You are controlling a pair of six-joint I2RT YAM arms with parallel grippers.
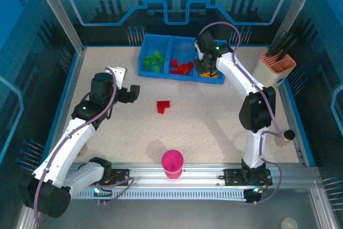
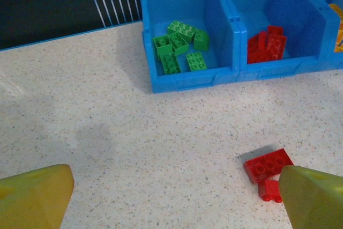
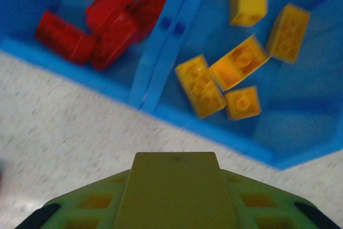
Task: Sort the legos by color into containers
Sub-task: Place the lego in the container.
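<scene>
Left tool (image 1: 133,91) (image 2: 171,199) is spread wide with nothing in it, hovering well above the speckled tabletop (image 1: 107,63) (image 2: 134,143). Right by its right fingertip (image 2: 313,197) are two red plastic lego bricks (image 1: 162,106) (image 2: 268,165), touching each other. The smaller one is partly tucked behind that fingertip. They sit out in the open, well short of the bright-blue plastic tray (image 1: 161,73) (image 2: 187,81) (image 3: 161,52) along the far edge.

Right tool (image 1: 205,68) (image 3: 174,186) is up at the tray's front wall, over the right-hand compartment. From its wrist camera I get one flat yellowish slab; the tool is partly closed, but I honestly can't tell if it's holding anything.

Tray contents, left to right:
- green bricks (image 1: 154,61) (image 2: 179,46) in the left compartment
- red bricks (image 1: 182,68) (image 2: 266,44) (image 3: 102,22) piled in the middle one
- yellow bricks (image 3: 230,73) loose in the right one, a bit blurry in the wrist view

A magenta cup (image 1: 172,163) stands at the near edge between the arm bases. A beige-and-pink utensil holder (image 1: 276,68) is at the far right.
</scene>
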